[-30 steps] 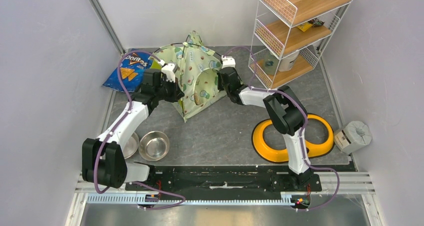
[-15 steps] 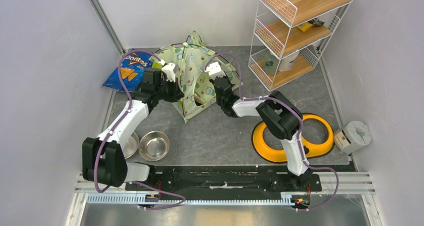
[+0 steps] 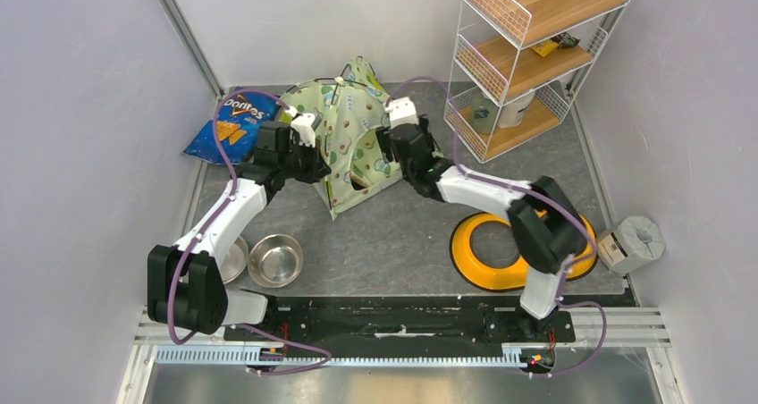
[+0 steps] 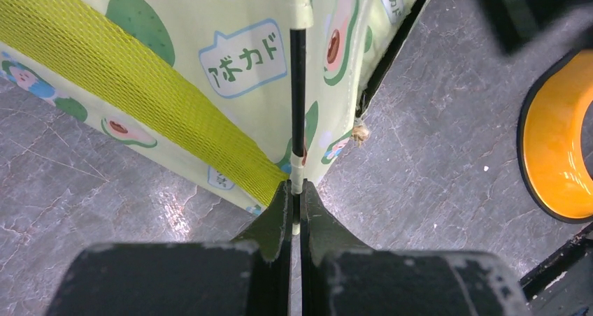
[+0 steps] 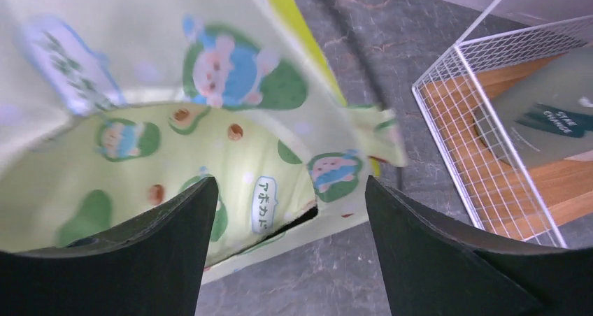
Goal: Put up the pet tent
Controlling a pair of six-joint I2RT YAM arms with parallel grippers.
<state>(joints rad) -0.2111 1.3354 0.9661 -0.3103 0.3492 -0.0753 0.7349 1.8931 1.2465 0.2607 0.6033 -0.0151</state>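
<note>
The pet tent [image 3: 344, 131] is standing partly raised at the far middle of the grey tabletop [image 3: 402, 234]. A blue Doritos bag [image 3: 231, 125] is lying to its left and a white wire shelf [image 3: 527, 55] is standing to its right. The left gripper [image 4: 294, 190] is pinching a thin black pole [image 4: 298, 85] at the tent's near left edge, jaws closed tight on the pole's lower end. The right gripper [image 5: 287, 197] is hovering at the tent's right side, jaws spread wide and gripping nothing, with printed fabric showing beyond them. A steel bowl [image 3: 274, 259] and a yellow bowl stand [image 3: 459, 248] are sitting nearer the arm bases.
</note>
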